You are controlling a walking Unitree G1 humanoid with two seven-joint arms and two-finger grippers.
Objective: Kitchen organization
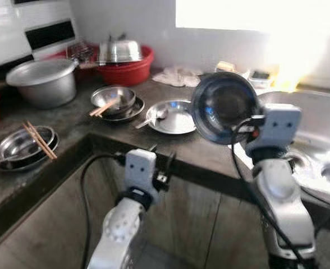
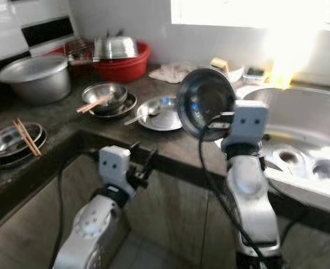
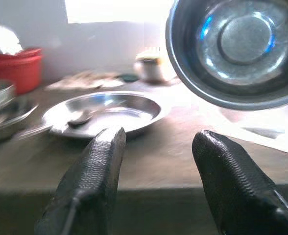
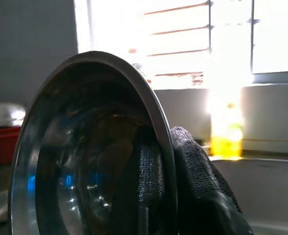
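My right gripper (image 4: 166, 142) is shut on the rim of a steel bowl (image 1: 224, 106), one finger inside and one outside. It holds the bowl tilted on edge in the air above the counter's front, just left of the sink (image 1: 316, 120). My left gripper (image 3: 158, 137) is open with nothing between its fingers. It hovers low in front of the counter edge (image 1: 154, 151), facing a flat steel plate (image 1: 179, 120) that has a spoon (image 1: 154, 117) lying in it.
On the dark counter are stacked bowls with chopsticks (image 1: 111, 101), more bowls with chopsticks (image 1: 24, 147) at the left, a lidded pot (image 1: 41, 81), a red basin (image 1: 131, 70) with steelware in it, and a cloth (image 1: 176, 75). Bright window glare washes out the back right.
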